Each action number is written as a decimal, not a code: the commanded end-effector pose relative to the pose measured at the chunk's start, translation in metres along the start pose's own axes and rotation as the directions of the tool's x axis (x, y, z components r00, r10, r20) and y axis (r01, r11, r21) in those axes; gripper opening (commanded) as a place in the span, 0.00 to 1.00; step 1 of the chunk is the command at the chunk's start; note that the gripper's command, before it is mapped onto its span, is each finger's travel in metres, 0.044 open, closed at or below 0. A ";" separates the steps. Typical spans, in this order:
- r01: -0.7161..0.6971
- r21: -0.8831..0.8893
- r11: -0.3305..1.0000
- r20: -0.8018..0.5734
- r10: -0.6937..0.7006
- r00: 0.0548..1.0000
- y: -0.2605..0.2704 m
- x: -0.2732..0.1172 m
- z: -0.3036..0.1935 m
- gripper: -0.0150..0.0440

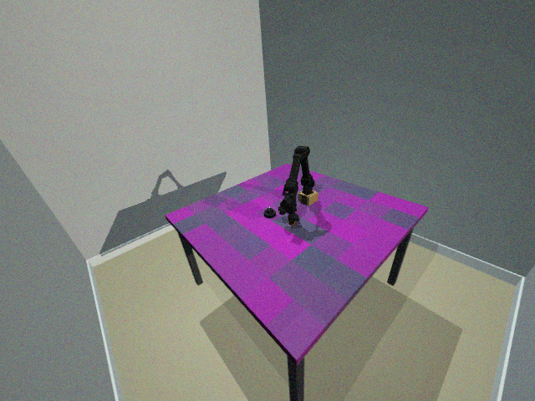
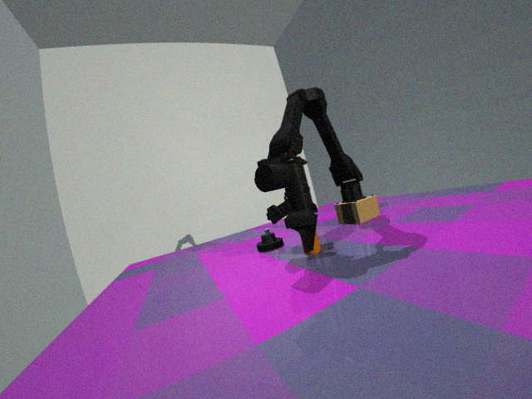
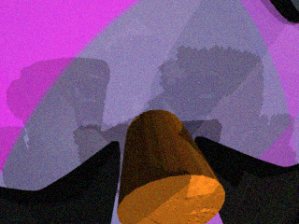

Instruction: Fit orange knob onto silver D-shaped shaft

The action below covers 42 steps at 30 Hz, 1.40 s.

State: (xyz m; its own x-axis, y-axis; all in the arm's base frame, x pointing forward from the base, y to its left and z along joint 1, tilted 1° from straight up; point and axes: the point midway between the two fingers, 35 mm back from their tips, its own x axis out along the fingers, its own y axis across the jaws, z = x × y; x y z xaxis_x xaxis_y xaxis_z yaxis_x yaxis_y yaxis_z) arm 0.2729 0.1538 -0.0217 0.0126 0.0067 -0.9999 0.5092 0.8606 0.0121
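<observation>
The orange knob [image 1: 293, 223] [image 2: 317, 243] [image 3: 170, 198] stands at the tabletop, its plain end face toward the wrist camera; its hole is not visible. My gripper [image 2: 312, 249] [image 3: 158, 146] is open around the knob, with narrow gaps between it and the black fingers in the wrist view. The black round pedestal [image 1: 269, 214] [image 2: 270, 246] stands to the left of the gripper in the top and exterior views; its edge shows at the top right of the wrist view [image 3: 286, 8]. The silver shaft [image 2: 267, 231] stands bare on top; its flat side cannot be made out.
The arm's base stands on a tan block [image 1: 309, 198] [image 2: 367, 209], behind and to the right of the gripper in the top and exterior views. The magenta and grey patchwork table [image 1: 276, 297] [image 2: 240, 300] carries the arm's dark shadows around the knob.
</observation>
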 end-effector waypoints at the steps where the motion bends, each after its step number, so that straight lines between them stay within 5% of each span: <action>1: 0.000 0.000 1.000 0.000 0.000 1.000 0.000 0.000 0.000 0.66; 9: 0.000 0.000 1.000 0.000 0.000 1.000 0.000 0.000 0.000 0.66; 17: 0.002 0.003 1.000 0.003 -0.002 1.000 0.001 -0.080 0.000 1.00; 42: 0.002 0.003 1.000 0.003 -0.002 1.000 0.002 -0.048 0.000 1.00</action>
State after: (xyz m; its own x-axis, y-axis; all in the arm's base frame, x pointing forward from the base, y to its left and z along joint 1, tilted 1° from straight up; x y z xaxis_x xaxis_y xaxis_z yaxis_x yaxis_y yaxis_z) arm 0.2759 0.1566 0.0361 0.0287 0.0159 -0.9995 0.5079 0.8609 0.0283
